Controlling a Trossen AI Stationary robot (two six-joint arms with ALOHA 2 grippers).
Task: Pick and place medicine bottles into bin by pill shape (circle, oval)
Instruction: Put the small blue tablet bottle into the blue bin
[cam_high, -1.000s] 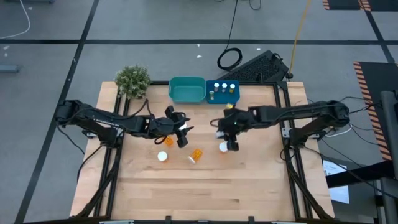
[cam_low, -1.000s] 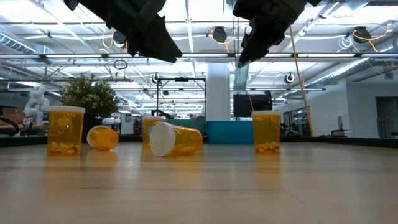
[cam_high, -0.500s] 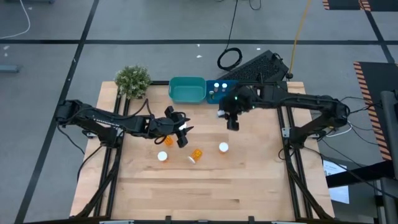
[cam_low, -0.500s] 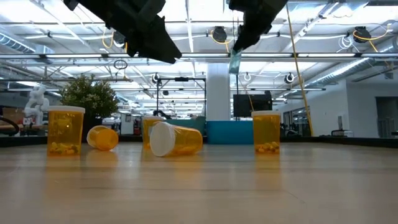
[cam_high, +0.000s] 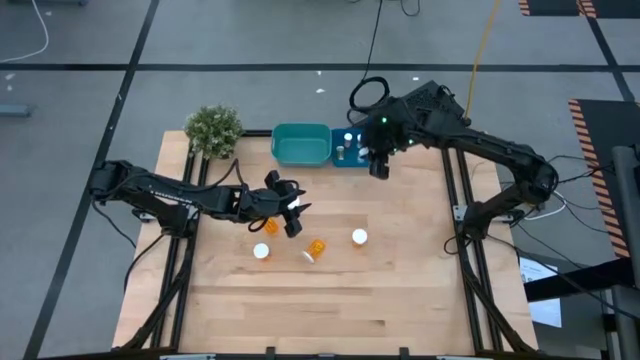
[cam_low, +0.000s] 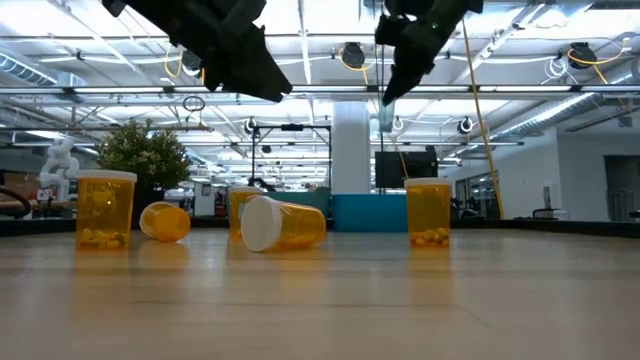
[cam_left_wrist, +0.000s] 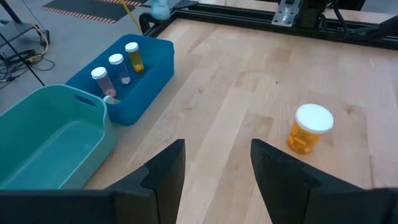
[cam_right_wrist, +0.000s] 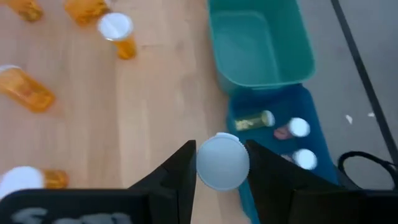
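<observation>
Pale plank tabletop (cam_high: 400, 290), smooth wood grain. Right gripper (cam_right_wrist: 222, 163) clamped on a round-capped bottle (cam_right_wrist: 222, 160), now over the glossy blue bin (cam_high: 352, 157), up from mid-table a second ago. Left gripper (cam_left_wrist: 214, 165) spread open, unmoved near five loose orange bottles (cam_high: 315, 247).

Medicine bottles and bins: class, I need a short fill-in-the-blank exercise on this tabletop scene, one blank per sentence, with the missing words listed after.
1. The right gripper, shut on a white-capped bottle, hovers above the ____ bin.
2. The teal bin holds ____ bottles.
3. In the high view, the potted plant stands at the teal bin's ____ side.
4. The left gripper has its fingers ____.

Missing words: blue; no; left; open
</observation>
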